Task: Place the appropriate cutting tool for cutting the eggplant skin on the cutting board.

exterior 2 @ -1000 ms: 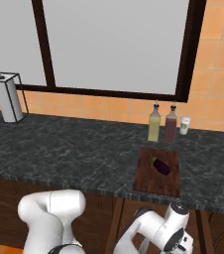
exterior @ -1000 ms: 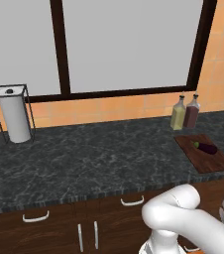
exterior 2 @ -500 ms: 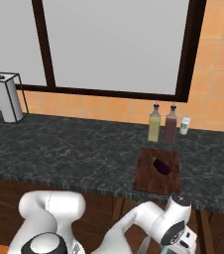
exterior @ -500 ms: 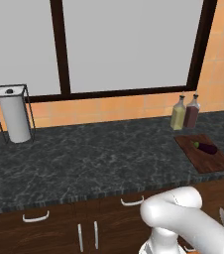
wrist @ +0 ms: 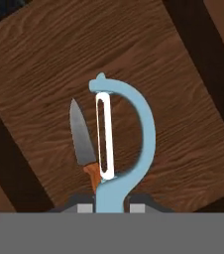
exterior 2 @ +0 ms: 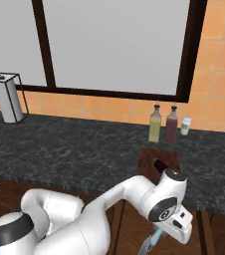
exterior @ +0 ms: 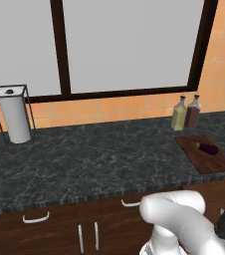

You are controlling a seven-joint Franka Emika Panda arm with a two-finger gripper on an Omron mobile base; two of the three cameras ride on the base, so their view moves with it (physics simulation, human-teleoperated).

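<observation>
Gripper (wrist: 111, 201) closed on light-blue peeler (wrist: 126, 144), low in front of cabinets, below counter edge. Since a second ago arm has risen. Small knife (wrist: 82, 141) lies behind peeler. Eggplant (exterior: 207, 148) rests on cutting board (exterior: 204, 157), far right on counter. Peeler in hand; lift to board remains.

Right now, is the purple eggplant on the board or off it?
On it. The eggplant lies on the cutting board, beside the two bottles.
</observation>
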